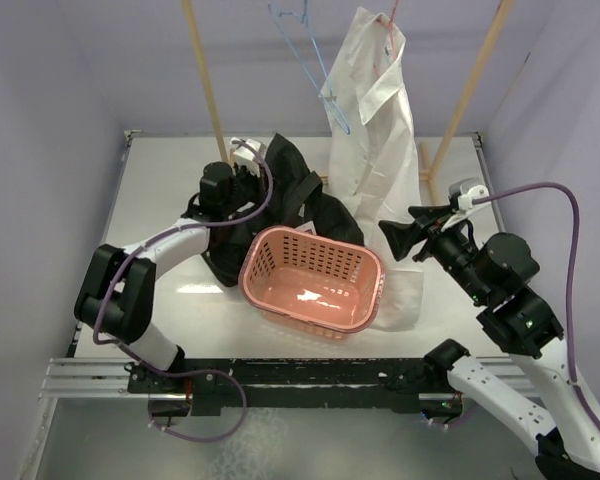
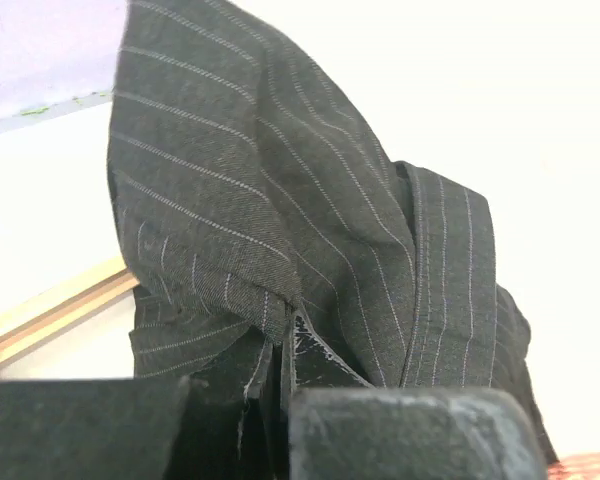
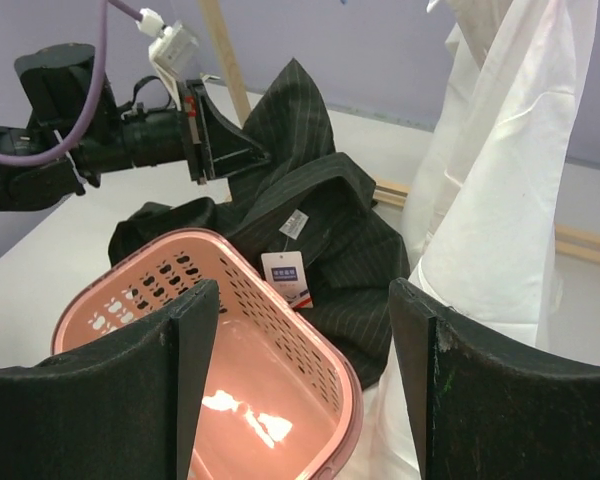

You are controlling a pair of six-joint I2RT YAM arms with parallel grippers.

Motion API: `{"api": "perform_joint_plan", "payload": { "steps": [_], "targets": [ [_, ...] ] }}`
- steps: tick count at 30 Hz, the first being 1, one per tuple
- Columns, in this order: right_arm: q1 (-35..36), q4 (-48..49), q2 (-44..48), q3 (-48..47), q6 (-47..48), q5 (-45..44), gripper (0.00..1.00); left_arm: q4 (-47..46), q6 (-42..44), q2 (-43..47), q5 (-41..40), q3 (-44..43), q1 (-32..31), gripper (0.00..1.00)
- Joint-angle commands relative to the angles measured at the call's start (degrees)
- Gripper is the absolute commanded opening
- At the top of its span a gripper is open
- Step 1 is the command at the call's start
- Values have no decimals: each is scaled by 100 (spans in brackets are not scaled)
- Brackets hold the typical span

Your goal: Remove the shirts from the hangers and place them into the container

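Observation:
The black pinstriped shirt [image 1: 298,200] lies crumpled on the table behind the salmon-pink container [image 1: 315,275]. My left gripper [image 1: 257,172] is shut on a raised fold of this shirt [image 2: 280,180]; in the left wrist view the gripper [image 2: 285,340] pinches the cloth. The white shirt [image 1: 375,130] hangs on the pink hanger [image 1: 391,30]. The light blue hanger [image 1: 308,50] hangs bare. My right gripper [image 1: 400,235] stands open over the container's right end, beside the white shirt [image 3: 500,200], with nothing between its fingers [image 3: 195,330].
Two slanted wooden rack poles [image 1: 205,80] [image 1: 480,70] rise from the back of the table. White tags [image 3: 285,275] on the black shirt [image 3: 330,220] rest against the container's rim [image 3: 246,261]. The white shirt's hem drapes down to the table beside the container.

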State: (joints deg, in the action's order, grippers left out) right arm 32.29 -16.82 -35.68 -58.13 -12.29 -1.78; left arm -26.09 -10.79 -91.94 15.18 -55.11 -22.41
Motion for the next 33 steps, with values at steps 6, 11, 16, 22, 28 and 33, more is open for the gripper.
{"api": "perform_joint_plan", "payload": {
  "steps": [6,11,16,22,28,33],
  "targets": [
    [0,196,61,274,-119,-63,70,2839,-180,977,-1082,-1345,985,0],
    [-2,431,58,464,-254,22,70,4150,-416,2174,-2611,-1311,1414,0],
    [2,471,11,487,-272,78,69,4947,-94,3847,-3419,-1072,1591,0],
    [4,726,-56,546,-428,321,69,6232,37,4732,-3659,-1340,1591,0],
    [3,644,-134,556,-425,435,69,6951,58,4573,-3278,-1508,1591,6],
    [-1,587,-139,605,-400,519,69,6695,-172,3858,-1250,-1081,1591,61]
  ]
}}
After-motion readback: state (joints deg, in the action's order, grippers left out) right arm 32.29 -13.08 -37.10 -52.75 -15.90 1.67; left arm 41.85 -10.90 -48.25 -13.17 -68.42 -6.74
